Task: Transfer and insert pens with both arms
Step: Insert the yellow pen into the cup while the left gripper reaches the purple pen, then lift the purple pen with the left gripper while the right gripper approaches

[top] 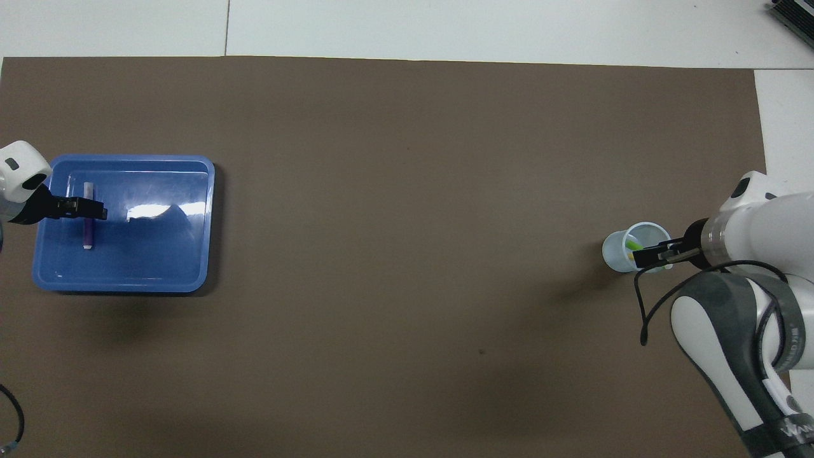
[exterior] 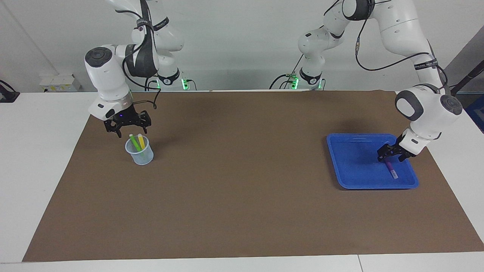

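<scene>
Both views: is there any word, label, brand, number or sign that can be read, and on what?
None can be read.
Black bands on the arms' cables carry white lettering: too small to read.
The right arm's sleeve shows white lettering cut off at the edge: not readable.
Blue tray, clear cup, pens: no text visible.

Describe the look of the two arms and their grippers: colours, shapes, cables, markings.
Both arms are glossy white, rounded segments with dark grey joint caps. The right gripper and left gripper are black and two-fingered, on silver wrists. Loose black cables run along each arm, held by black printed straps. Green lights glow at the bases.
</scene>
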`<state>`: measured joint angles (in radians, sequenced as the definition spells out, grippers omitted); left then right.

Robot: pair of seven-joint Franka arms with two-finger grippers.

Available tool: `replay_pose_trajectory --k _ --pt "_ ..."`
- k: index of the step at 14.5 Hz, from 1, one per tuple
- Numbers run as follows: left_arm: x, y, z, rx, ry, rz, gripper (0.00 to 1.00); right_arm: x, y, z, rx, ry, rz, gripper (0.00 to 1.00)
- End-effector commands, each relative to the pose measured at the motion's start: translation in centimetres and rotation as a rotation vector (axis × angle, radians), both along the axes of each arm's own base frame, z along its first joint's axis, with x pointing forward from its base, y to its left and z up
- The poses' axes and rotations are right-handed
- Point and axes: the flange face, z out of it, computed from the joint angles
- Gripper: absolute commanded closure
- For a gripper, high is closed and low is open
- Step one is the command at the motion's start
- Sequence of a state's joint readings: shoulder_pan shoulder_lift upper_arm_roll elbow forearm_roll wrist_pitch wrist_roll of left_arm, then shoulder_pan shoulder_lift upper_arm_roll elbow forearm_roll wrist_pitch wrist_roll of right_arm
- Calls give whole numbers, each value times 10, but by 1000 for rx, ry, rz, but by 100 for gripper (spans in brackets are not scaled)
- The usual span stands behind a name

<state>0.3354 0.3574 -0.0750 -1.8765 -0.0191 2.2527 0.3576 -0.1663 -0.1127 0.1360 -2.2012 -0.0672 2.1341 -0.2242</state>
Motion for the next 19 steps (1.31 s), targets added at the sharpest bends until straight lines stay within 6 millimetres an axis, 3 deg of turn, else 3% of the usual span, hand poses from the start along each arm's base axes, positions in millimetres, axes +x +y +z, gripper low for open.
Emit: replay_pose_trajectory --k 1,4,6,9,11,13,14,15,18,19 --pt "4 4 -10 15 -15 -13 0 -3 10 23 -3 31 -20 0" --pt "4 4 -14 16 -23 -10 0 -8 32 49 70 54 -53 0" --pt "0 1 -22 15 -18 -8 0 -11 45 56 133 55 -62 0" --pt "-3 -2 -27 16 -21 -7 10 -13 65 63 235 53 -87 0" --pt "-3 -2 -28 14 -15 -7 28 -12 72 64 301 56 -110 0" --pt "-3 -1 -27 12 -9 -6 38 -13 79 67 394 61 -139 0" --pt "-3 -4 -26 10 1 -6 54 -12 84 68 431 62 -150 0" --pt "-3 -4 -25 8 9 3 61 -12 86 69 458 65 -159 0" --pt "-1 -7 -21 2 31 23 100 -13 105 71 556 75 -173 0" --pt "-1 -8 -21 -1 43 37 100 -14 112 73 589 78 -182 0"
